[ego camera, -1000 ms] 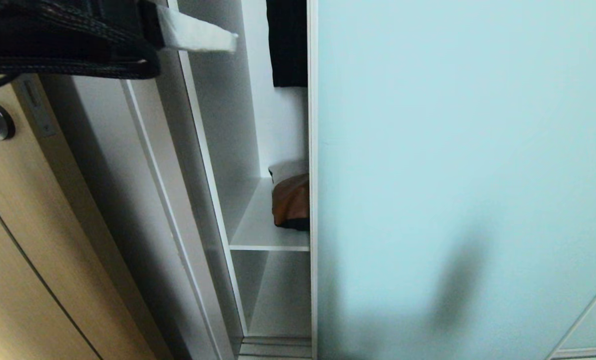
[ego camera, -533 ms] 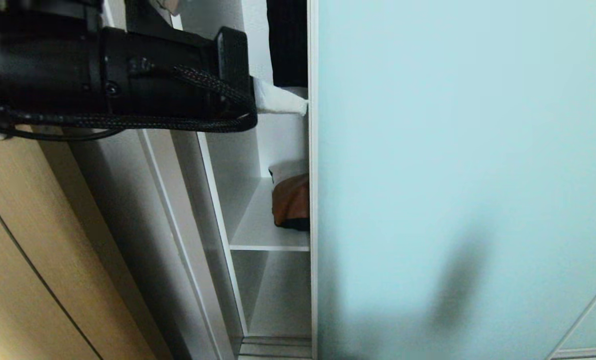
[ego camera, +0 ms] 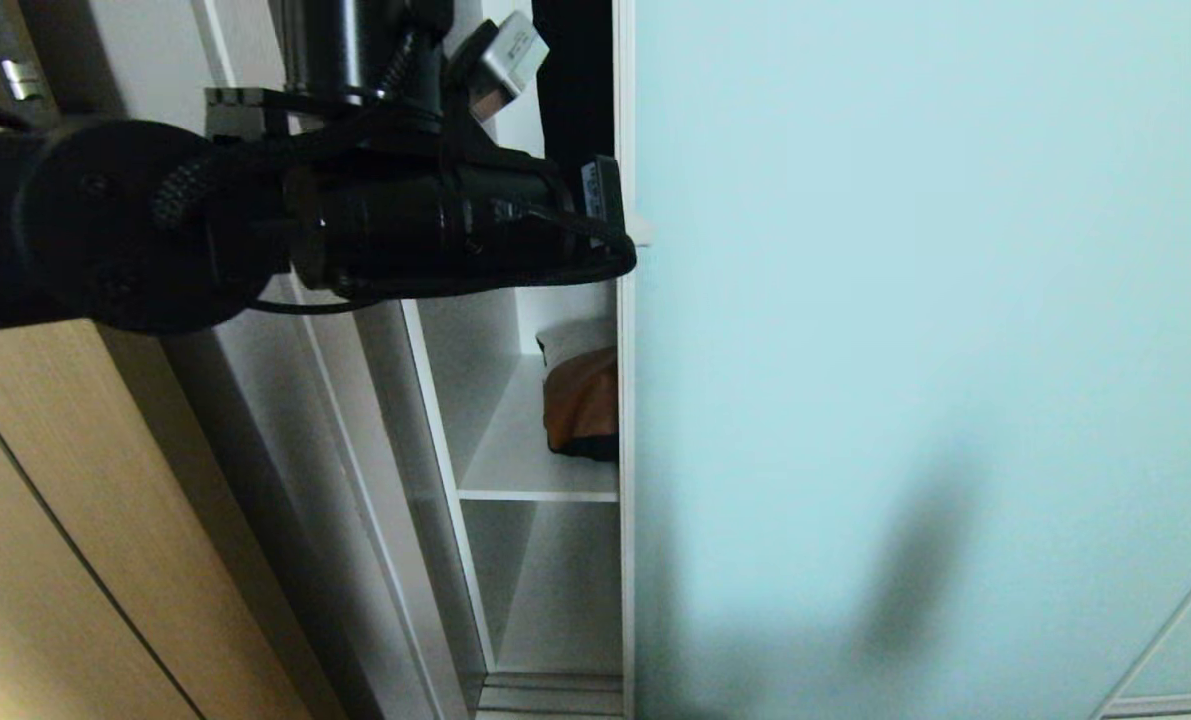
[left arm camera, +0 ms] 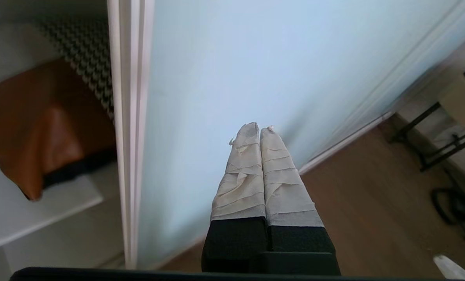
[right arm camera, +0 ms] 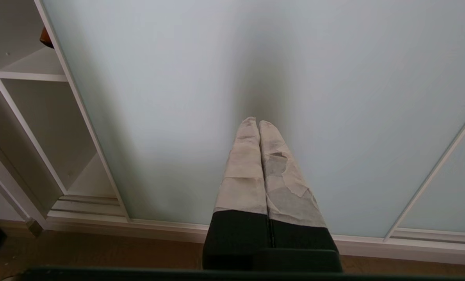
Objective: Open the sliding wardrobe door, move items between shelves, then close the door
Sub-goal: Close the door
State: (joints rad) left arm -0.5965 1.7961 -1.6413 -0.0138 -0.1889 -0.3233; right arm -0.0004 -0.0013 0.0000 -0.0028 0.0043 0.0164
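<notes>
1. Reference landmark: the frame edge (ego camera: 623, 420) of the sliding wardrobe door (ego camera: 905, 300). All positions below are given relative to it.
2. Left gripper (left arm camera: 259, 128): closed tight, nothing held. Tips in front of the glass, just beside the frame edge on the panel side. Contact with the glass cannot be told.
3. Right gripper (right arm camera: 259, 121): likewise closed and empty, parked facing the glass well away from the frame edge.
4. Cushion (ego camera: 583, 400): on a white shelf (ego camera: 515, 460) behind the frame edge, partly hidden by the panel. Opening judged too narrow for a clean reach.
5. Recommended: bring the tips across to the opening side of the frame edge and lay the side of the taped fingers (left arm camera: 248, 168) flat against it.
6. Push along the track, away from the opening — level and parallel to the panel.
7. Avoid pushing on the bare glass. Slipping is likely, and pressure into the panel may bind the track.
8. Stay below the black garment (ego camera: 570, 80) hanging on the opening side.
9. Slide until the cushion and shelf stand fully clear of the frame edge.
</notes>
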